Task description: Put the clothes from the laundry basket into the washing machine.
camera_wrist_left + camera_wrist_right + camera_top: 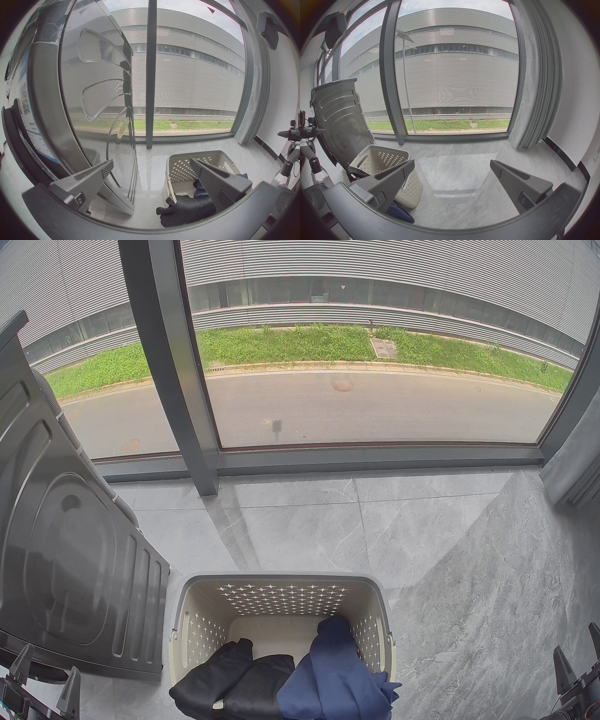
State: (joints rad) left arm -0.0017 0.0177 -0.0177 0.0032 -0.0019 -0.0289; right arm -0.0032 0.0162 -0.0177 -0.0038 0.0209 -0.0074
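Both claws are just hanging there with nothing in them. The left claw point(150, 165) has its fingers spread wide apart, and the right claw point(451, 165) is spread wide too. They sit low on either side of the laundry basket point(281, 599), left one down by the washing machine door point(69, 565), right one off over bare floor point(475, 565).

The basket is a cream plastic one with little star-shaped holes. It's standing upright on the floor, just beside the washing machine's grey side panel. The clothes are all bunched at the robot's end of it: a black garment point(231, 677) flopped over the rim on the left side, and a blue garment point(337, 671) piled up on the right, spilling over that same edge. They're touching each other.

Past all that is a big window point(375, 365), with a grey curtain point(575, 465) bunched in the right corner.
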